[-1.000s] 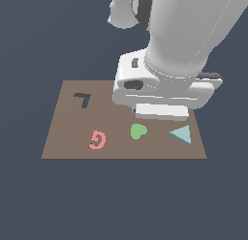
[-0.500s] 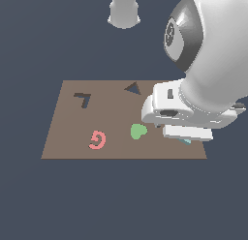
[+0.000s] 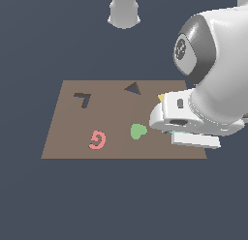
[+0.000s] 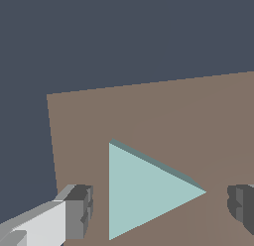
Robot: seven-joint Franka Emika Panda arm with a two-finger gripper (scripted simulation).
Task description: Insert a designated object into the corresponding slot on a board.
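Note:
The light-teal triangle [image 4: 146,190] lies flat on the brown board [image 4: 163,111], near one of its corners. My gripper [image 4: 158,210] is open and straddles it, one fingertip [image 4: 79,210] on one side and the other fingertip [image 4: 243,203] beyond its point, neither touching. In the exterior view the arm's hand [image 3: 186,120] covers the triangle at the board's [image 3: 116,113] right end. The dark triangular slot [image 3: 133,88] sits near the board's far edge, apart from the hand.
A green heart [image 3: 138,131] and a pink curled piece [image 3: 98,140] lie on the board. A dark 7-shaped cut-out [image 3: 83,98] is at its left. A yellow piece's corner [image 3: 160,97] peeks out behind the hand. The robot's base [image 3: 124,10] stands beyond the board.
The arm has swung to the exterior view's right and come down over the triangle, which showed uncovered one second ago. The slot, then hidden behind the arm, is now in sight.

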